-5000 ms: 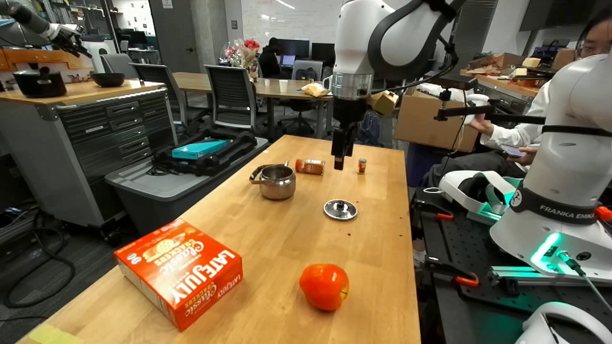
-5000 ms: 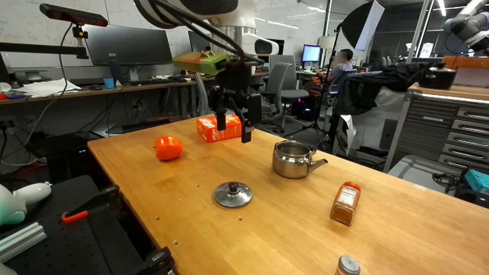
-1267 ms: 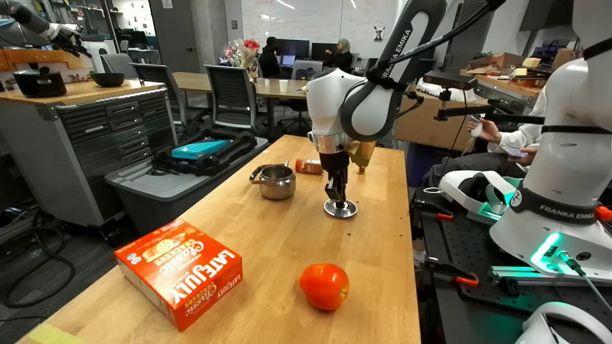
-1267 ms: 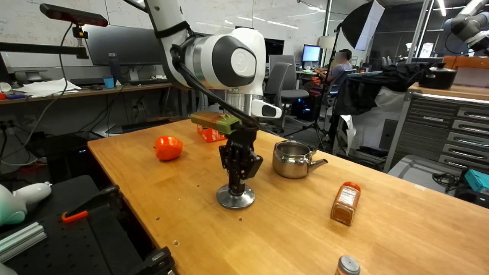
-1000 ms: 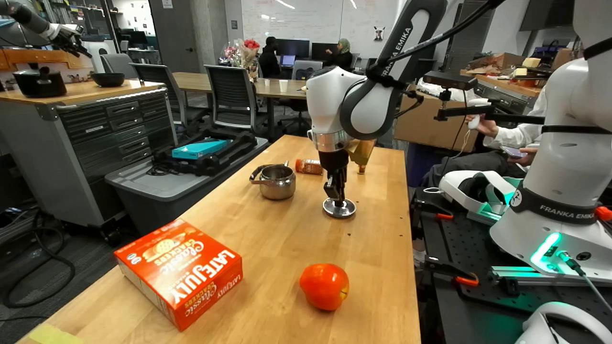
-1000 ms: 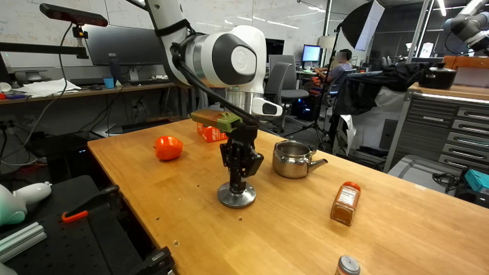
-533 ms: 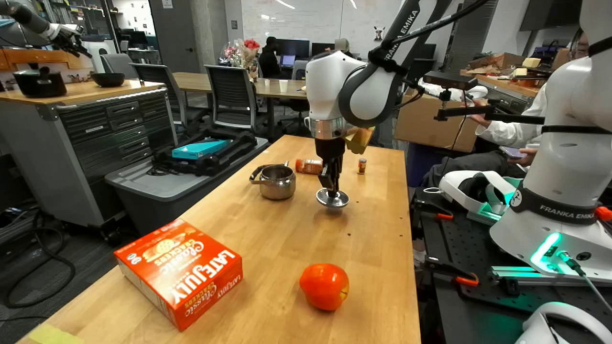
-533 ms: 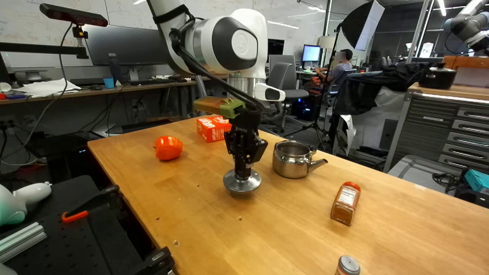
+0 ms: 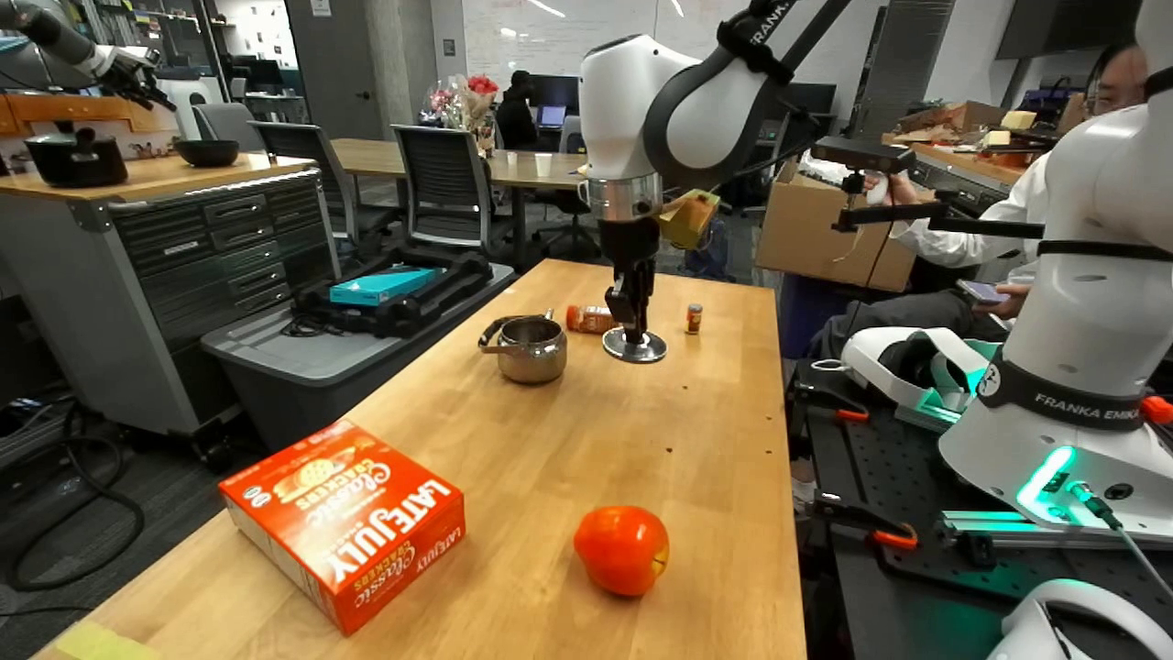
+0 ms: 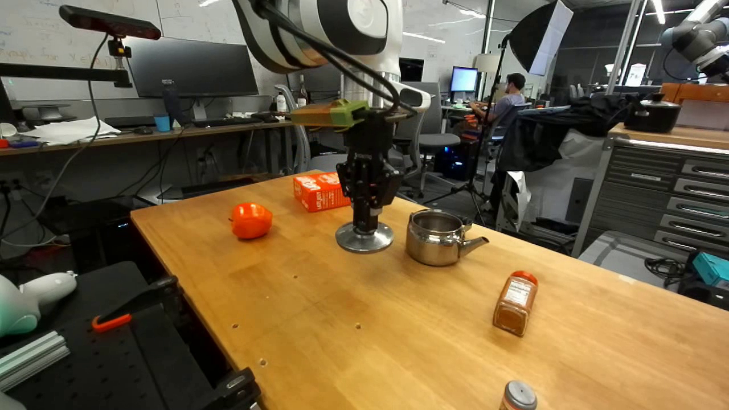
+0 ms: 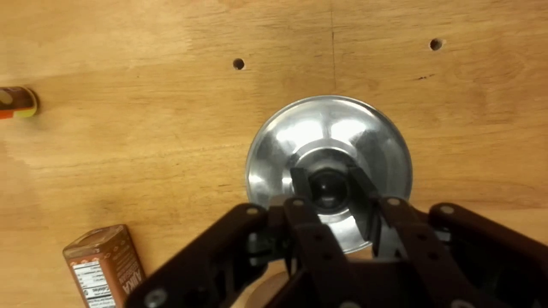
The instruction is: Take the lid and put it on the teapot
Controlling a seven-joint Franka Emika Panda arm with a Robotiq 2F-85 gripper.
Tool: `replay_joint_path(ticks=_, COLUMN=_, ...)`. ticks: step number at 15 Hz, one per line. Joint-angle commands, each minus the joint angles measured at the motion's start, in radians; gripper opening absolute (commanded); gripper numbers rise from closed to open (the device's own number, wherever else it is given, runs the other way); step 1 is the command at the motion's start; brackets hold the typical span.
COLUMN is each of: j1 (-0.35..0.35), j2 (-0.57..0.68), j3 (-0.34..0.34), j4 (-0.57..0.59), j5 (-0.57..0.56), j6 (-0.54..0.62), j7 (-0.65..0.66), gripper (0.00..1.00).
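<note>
Moved since a moment ago: one round, flat, grey metal lid (image 11: 329, 137) and, with it, one black two-fingered robot hand (image 10: 365, 226). Both now stand higher above the table (image 9: 706, 495), a single pale brown wooden one.

Hand: grasping the lid by its one dark knob (image 11: 328, 188), the two fingers (image 11: 301, 182) set on opposite sides of it. Lid hangs roughly level, clear of the table; in both exterior views I see a gap between it and one squat, round, shiny silver metal teapot (image 10: 435, 245). Teapot has one spout (image 10: 473, 246); open at the top, upright on the table, not shifted.

Also counted on the table: one orange-red cardboard cracker box (image 9: 344, 522), lying flat; one glossy orange-red pepper (image 9: 621, 550), apart from the box; one clear, orange-red-capped jar of reddish-brown powder (image 10: 514, 302), on its side near the teapot; one small, grey-capped jar (image 10: 519, 396), upright. Jars total two.

Wrist view: both jars lie toward the left, the smaller cut off by the edge. Two dark round holes (image 11: 238, 64) show in the table beyond the lid.
</note>
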Motion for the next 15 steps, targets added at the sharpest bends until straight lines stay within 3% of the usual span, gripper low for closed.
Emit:
replay_joint_path(ticks=1, j1=0.003, j2=-0.058, j3=0.010, j4=0.040, j5=0.008, j6=-0.092, j7=0.006, gripper=0.07)
replay_joint_path(ticks=7, j1=0.002, j2=-0.060, j3=0.025, j4=0.140, j5=0.004, j6=-0.197, j7=0.011, gripper=0.07)
replay_joint_path(ticks=15, j1=-0.006, j2=-0.037, j3=0.024, j4=0.258, j5=0.015, j6=-0.237, j7=0.005, gripper=0.07)
